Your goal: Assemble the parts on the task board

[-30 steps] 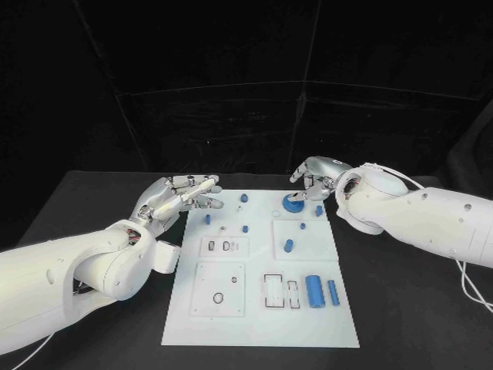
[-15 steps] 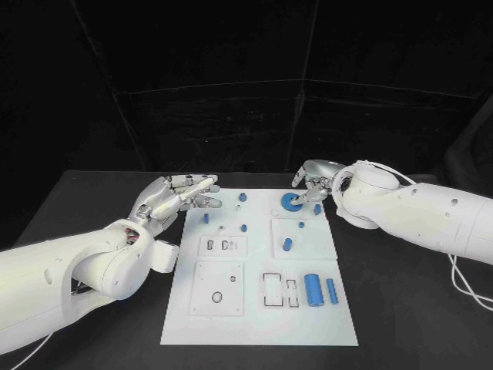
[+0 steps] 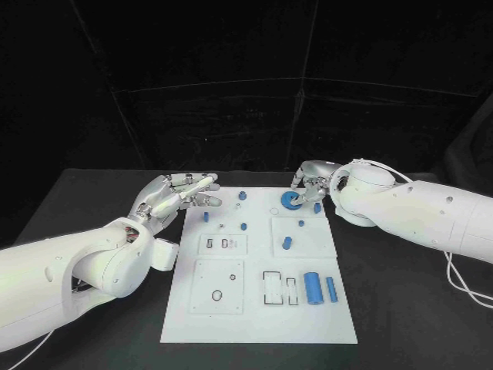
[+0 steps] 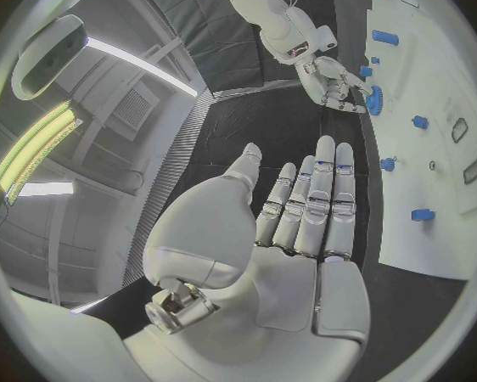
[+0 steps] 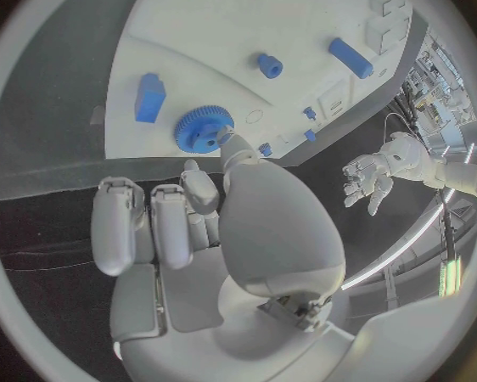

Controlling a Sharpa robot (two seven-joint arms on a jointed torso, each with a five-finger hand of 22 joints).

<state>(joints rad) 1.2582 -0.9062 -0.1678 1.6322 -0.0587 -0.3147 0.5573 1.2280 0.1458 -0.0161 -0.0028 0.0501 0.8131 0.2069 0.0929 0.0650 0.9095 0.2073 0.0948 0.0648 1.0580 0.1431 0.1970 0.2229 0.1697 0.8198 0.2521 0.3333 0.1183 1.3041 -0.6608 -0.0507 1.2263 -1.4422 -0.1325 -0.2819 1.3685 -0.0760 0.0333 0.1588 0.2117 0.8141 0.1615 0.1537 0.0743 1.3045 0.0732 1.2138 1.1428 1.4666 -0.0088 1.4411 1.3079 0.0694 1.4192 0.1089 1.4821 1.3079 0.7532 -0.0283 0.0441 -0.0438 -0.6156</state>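
Note:
The white task board point(image 3: 258, 316) lies in the middle of the black table. A blue gear point(image 3: 291, 203) sits near its far right corner. My right hand point(image 3: 316, 179) hovers over the gear with its fingers curled in. In the right wrist view the thumb tip point(image 5: 231, 147) meets the rim of the gear point(image 5: 204, 129); a grip cannot be made out. My left hand point(image 3: 180, 193) floats at the board's far left corner, fingers straight and holding nothing, as the left wrist view point(image 4: 297, 221) confirms. A blue cylinder point(image 3: 312, 289) and a blue bar point(image 3: 331, 289) lie at the near right.
Small blue pegs point(image 3: 242, 196) stand across the far half of the board, and an oblong blue piece point(image 3: 286, 246) lies mid right. A blue block point(image 5: 148, 98) lies close to the gear. Bare black table point(image 3: 91, 200) runs along both sides of the board.
My right hand has edged a little down and left, closer onto the gear. The gear and my left hand have hardly moved.

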